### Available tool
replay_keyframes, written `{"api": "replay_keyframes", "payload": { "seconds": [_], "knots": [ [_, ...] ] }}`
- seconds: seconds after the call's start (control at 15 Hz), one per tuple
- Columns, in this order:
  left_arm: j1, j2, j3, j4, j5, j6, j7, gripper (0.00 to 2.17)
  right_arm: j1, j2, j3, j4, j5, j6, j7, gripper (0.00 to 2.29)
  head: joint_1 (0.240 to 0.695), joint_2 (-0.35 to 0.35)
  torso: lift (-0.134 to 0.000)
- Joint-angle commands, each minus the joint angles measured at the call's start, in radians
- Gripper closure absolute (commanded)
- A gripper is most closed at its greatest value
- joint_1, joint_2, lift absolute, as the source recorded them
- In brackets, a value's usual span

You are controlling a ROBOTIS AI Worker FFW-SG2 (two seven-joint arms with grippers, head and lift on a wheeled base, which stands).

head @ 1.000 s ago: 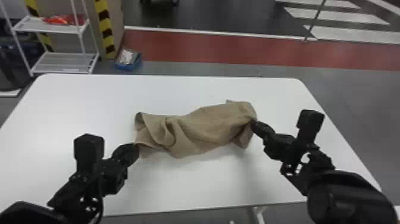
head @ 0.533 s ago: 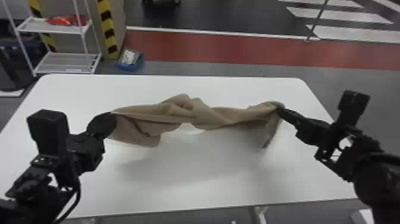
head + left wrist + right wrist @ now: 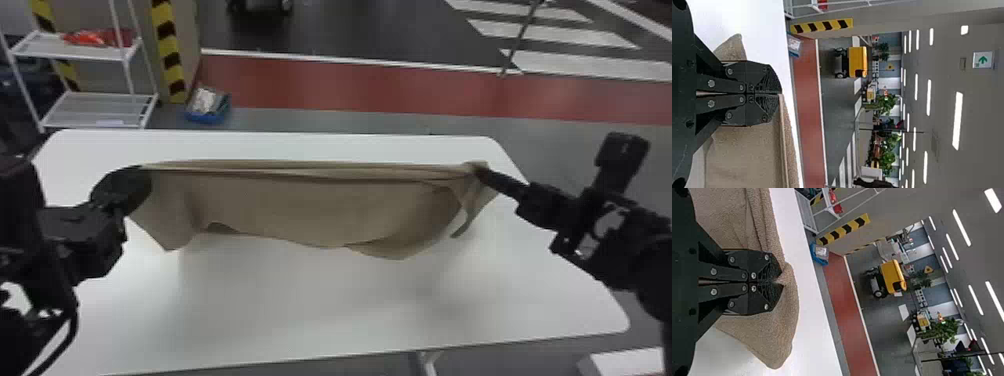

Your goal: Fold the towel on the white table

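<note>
Stretched between both grippers, the tan towel [image 3: 310, 205] hangs in a wide band above the white table [image 3: 320, 305], its top edge nearly straight and its lower edge wavy. At its left end is my left gripper [image 3: 142, 172]; at its right end, my right gripper [image 3: 482, 172]. In the left wrist view the left gripper [image 3: 779, 94] is shut on a corner of the towel [image 3: 746, 156]. The right gripper [image 3: 781, 282] is shut on gathered cloth in the right wrist view, with a loose flap of towel [image 3: 770, 340] drooping beside the fingers.
Beyond the table's far edge stand a white wire shelf [image 3: 90, 107] and a blue bin [image 3: 207, 115] on the floor, both at the left. A white box-like object [image 3: 630, 362] is low at the near right, past the table's edge.
The grippers have moved apart, left one leftward and right one rightward, both holding the towel. The towel has gone from crumpled on the table to lifted and pulled out wide.
</note>
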Motion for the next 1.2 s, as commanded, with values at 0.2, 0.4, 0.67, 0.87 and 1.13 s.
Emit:
{"api": "replay_keyframes", "payload": {
  "seconds": [0.2,0.4,0.67,0.87,1.13],
  "knots": [
    [-0.081,0.002,-0.025,0.096,-0.021,-0.026,0.014,1.89,-0.156,0.010,0.107,0.130,0.034,0.001,-0.004,1.93,0.667,-0.125,-0.120],
    [-0.100,0.002,-0.030,0.160,-0.029,-0.045,0.012,1.89,-0.202,0.010,0.163,0.199,0.099,0.069,-0.004,1.83,0.643,-0.084,-0.120],
    [-0.116,0.000,-0.061,0.202,-0.042,-0.069,0.006,1.89,-0.228,0.013,0.232,0.398,0.251,-0.094,-0.007,0.00,0.684,-0.070,-0.120],
    [-0.116,-0.001,-0.071,0.202,-0.053,-0.069,0.006,1.89,-0.128,0.001,0.204,0.357,0.278,-0.168,0.013,0.06,0.695,-0.098,-0.120],
    [-0.118,-0.015,-0.107,0.202,-0.084,-0.069,0.007,1.89,0.045,-0.013,0.137,0.154,0.258,-0.122,0.060,0.10,0.695,-0.129,-0.120]
  ]
}}
